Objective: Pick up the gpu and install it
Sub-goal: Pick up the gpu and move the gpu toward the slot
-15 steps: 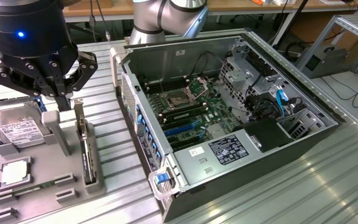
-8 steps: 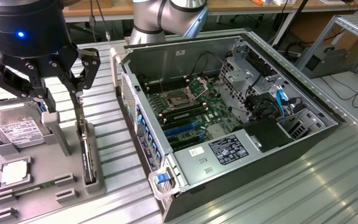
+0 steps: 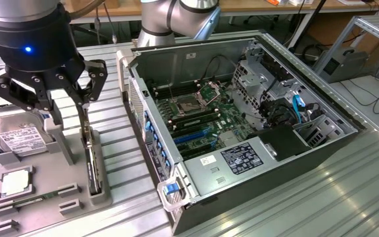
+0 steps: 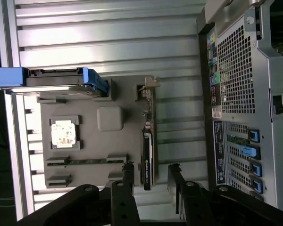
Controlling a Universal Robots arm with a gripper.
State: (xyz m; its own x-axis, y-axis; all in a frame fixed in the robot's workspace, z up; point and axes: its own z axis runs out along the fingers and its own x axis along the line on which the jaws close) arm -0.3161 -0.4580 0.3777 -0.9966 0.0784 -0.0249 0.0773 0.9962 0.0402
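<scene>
The gpu stands on its long edge in a slot of the grey holder tray, at the exterior view's left. It is a thin dark card with a silvery bracket at one end. My gripper hangs just above it, open, with one finger on each side of the card's upper edge. In the wrist view the gpu lies between the two black fingertips, with a gap on both sides. Nothing is held.
The open computer case lies at the exterior view's right, motherboard and blue slot latches exposed; its perforated rear is close to the tray. On the tray are a hard drive and a small silver chip. The table is ribbed metal.
</scene>
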